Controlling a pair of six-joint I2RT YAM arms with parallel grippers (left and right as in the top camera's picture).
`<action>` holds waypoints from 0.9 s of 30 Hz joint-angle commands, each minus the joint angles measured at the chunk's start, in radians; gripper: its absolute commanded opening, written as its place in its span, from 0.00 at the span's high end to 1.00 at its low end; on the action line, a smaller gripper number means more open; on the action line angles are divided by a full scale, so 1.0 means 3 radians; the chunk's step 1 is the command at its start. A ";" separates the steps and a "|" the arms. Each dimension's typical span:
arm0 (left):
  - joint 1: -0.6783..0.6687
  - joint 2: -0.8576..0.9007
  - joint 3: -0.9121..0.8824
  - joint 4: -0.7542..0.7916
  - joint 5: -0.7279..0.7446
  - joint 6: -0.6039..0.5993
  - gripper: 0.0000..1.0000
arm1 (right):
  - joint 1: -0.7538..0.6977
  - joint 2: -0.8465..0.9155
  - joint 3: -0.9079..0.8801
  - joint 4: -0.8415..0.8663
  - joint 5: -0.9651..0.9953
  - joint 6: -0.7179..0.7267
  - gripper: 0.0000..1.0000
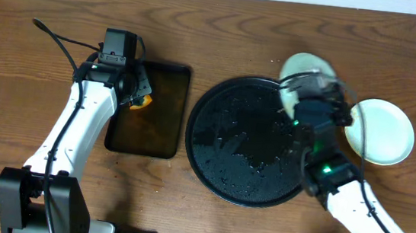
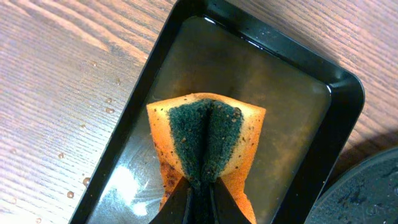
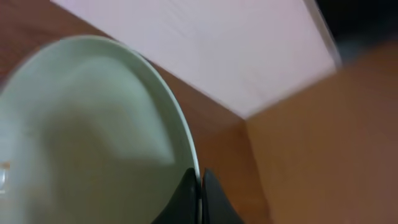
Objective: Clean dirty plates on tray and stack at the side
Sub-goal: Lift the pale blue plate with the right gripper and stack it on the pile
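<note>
Pinching the rim of a mint plate (image 3: 93, 137), the right gripper (image 3: 200, 186) holds it tilted over the far edge of the black tray (image 1: 217, 136); the left gripper (image 2: 200, 193) clamps a folded sponge (image 2: 205, 134).

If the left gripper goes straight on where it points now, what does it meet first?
Probably the dark rectangular tray: the sponge in the left gripper would reach its floor first; depth unclear.

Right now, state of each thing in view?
Left pincer: shut on folded orange-and-green sponge.
Right pincer: shut on rim of pale mint round plate.
Large round black tray: wet, no plates on it.
Dark rectangular tray: holds murky brown water.
Second pale round plate: flat on wooden table, no smear visible.
</note>
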 commanded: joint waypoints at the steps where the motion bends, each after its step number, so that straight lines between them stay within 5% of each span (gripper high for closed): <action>1: 0.0013 -0.0004 0.0004 0.0025 -0.0038 0.0289 0.92 | -0.0381 -0.0048 0.0061 -0.0071 0.0181 0.0855 0.99; 10: 0.0013 0.0219 -0.0001 0.0047 0.0076 0.1277 0.92 | -0.1361 -0.0048 0.0061 -0.0605 -0.0456 0.1980 0.99; 24: 0.0008 0.0573 -0.0001 0.0098 0.0223 0.1294 0.92 | -0.2439 0.0175 0.0060 -0.1049 -0.1311 0.2664 0.99; 27: 0.0008 0.0573 -0.0001 0.0100 0.0248 0.1294 0.83 | -0.2504 0.0245 0.0060 -0.1049 -0.1377 0.2664 0.99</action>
